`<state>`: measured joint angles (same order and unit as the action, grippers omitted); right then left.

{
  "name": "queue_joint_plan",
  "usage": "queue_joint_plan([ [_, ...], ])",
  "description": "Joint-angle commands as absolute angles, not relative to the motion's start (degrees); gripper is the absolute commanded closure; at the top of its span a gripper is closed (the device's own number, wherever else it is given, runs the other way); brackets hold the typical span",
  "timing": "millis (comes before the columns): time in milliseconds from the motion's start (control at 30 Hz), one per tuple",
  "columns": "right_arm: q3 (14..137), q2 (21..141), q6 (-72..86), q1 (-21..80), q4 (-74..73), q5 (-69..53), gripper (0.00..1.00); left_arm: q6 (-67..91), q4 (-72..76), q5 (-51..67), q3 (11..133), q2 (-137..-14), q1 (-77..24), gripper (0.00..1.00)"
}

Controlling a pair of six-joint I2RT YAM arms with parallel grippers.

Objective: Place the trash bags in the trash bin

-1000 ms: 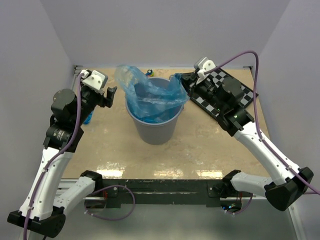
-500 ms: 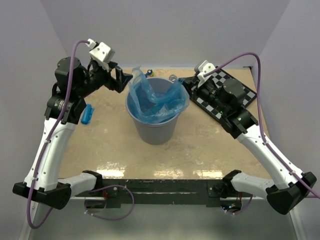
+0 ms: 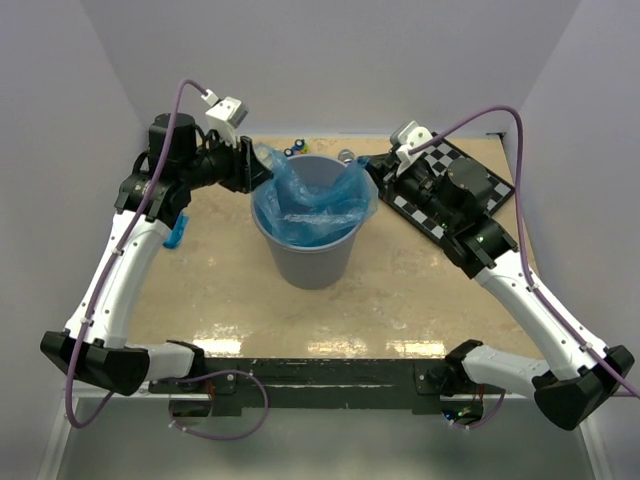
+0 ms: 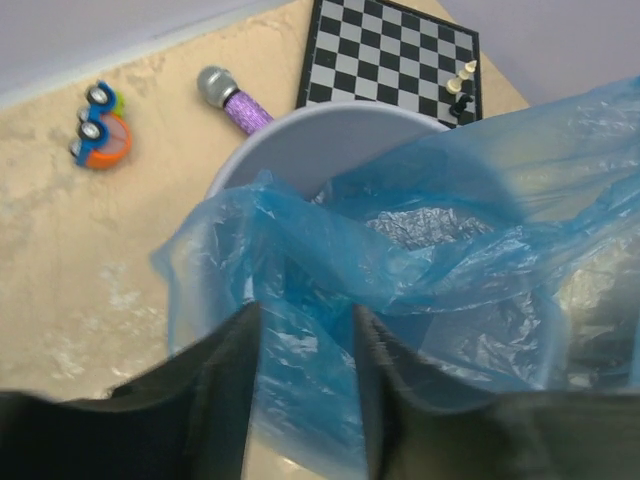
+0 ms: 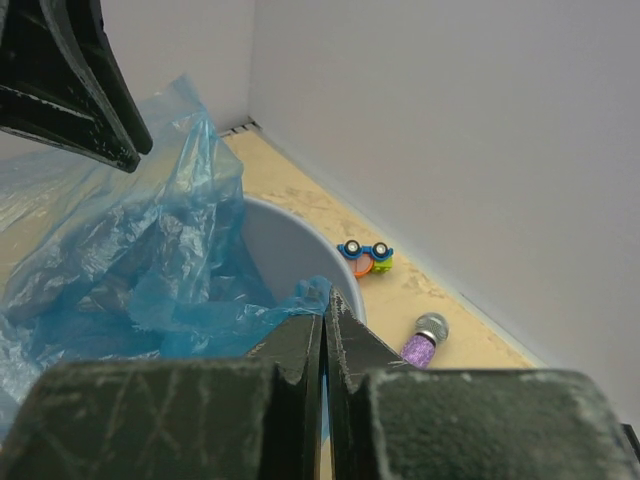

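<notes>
The grey trash bin stands mid-table. A wide blue trash bag hangs into it and bulges over the rim. My right gripper is shut on the bag's right edge at the rim, pinching the film. My left gripper is at the bag's upper left flap, jaws apart, with blue film lying between and below the fingers. A second small blue bag roll lies on the table to the left, partly hidden by my left arm.
A chessboard with a few pieces lies under my right arm. A purple microphone and a small toy car lie behind the bin near the back wall. Walls close in on the left, back and right.
My left arm swung down and right from the table's left side to the bag's left flap. The flap now leans over the bin. The right gripper kept its hold.
</notes>
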<state>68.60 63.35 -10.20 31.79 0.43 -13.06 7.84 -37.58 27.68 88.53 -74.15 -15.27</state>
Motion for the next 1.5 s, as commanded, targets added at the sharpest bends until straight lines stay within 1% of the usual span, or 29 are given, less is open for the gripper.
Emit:
queue_joint_plan([
  [0,68.1,60.8,-10.8,31.4,0.6,-12.2,1.00,10.0,-37.4,30.1,87.5,-73.0,-14.1,0.75],
  [67,67.4,60.3,-10.8,31.3,0.2,-11.9,1.00,10.6,-37.4,30.1,87.5,-72.3,-13.5,0.83],
  [133,67.1,60.1,-10.4,31.1,0.2,-12.1,1.00,10.6,-37.0,28.9,87.5,-71.6,-13.0,0.84],
  [167,67.1,60.4,-10.4,31.1,0.1,-12.4,1.00,10.7,-36.7,28.4,87.7,-71.3,-12.7,0.81],
  [200,67.2,60.6,-10.1,31.0,0.1,-12.5,1.00,10.6,-36.3,29.1,88.6,-70.8,-12.0,0.74],
  [233,67.5,60.7,-10.0,30.9,0.1,-12.6,1.00,10.4,-36.4,29.7,89.6,-70.8,-11.5,0.63],
  [267,67.8,61.0,-9.9,30.9,0.1,-12.6,1.00,10.3,-36.7,29.7,90.9,-70.4,-11.0,0.57],
  [367,67.9,61.5,-9.6,30.8,0.3,-12.8,1.00,8.5,-37.3,28.0,90.3,-67.6,-10.2,0.46],
  [433,67.8,62.0,-9.3,30.8,0.9,-13.2,1.00,6.7,-37.4,25.2,86.0,-64.9,-10.2,0.33],
  [467,67.6,62.1,-9.1,30.8,1.2,-13.4,1.00,7.2,-38.4,23.6,84.0,-64.3,-10.2,0.30],
  [600,66.7,62.7,-7.8,30.8,2.9,-13.9,1.00,11.0,-37.7,25.8,78.2,-65.1,-10.1,0.26],
  [700,66.8,62.8,-7.6,30.8,3.1,-14.3,1.00,14.1,-34.5,27.9,77.3,-67.4,-9.5,0.26],
  [800,66.7,62.5,-7.7,30.8,2.8,-14.4,1.00,18.5,-31.7,32.0,77.2,-69.9,-6.3,0.27],
  [900,66.3,62.0,-8.1,30.8,2.7,-14.2,1.00,25.2,-28.2,40.7,75.9,-72.7,-2.0,0.30],
  [967,65.8,61.6,-8.3,30.8,2.9,-14.2,1.00,27.1,-27.0,43.3,75.7,-74.3,-0.7,0.37],
  [1067,65.4,61.3,-8.3,30.8,2.9,-13.8,1.00,27.0,-24.6,46.4,76.3,-75.5,-0.1,0.57],
  [1133,65.0,60.9,-8.5,30.6,3.2,-13.6,1.00,27.6,-23.0,48.7,76.7,-76.0,-0.1,0.62],
  [1333,64.3,60.9,-8.3,30.2,3.6,-13.7,1.00,29.3,-17.8,55.8,75.4,-76.1,-0.1,0.99],
  [1367,64.4,61.1,-8.4,30.2,3.6,-13.7,1.00,28.9,-17.8,56.0,75.2,-75.9,-0.1,1.00],
  [1467,64.7,61.0,-8.7,30.1,3.2,-13.1,1.00,27.3,-19.5,56.2,75.1,-74.7,-0.1,1.00],
])
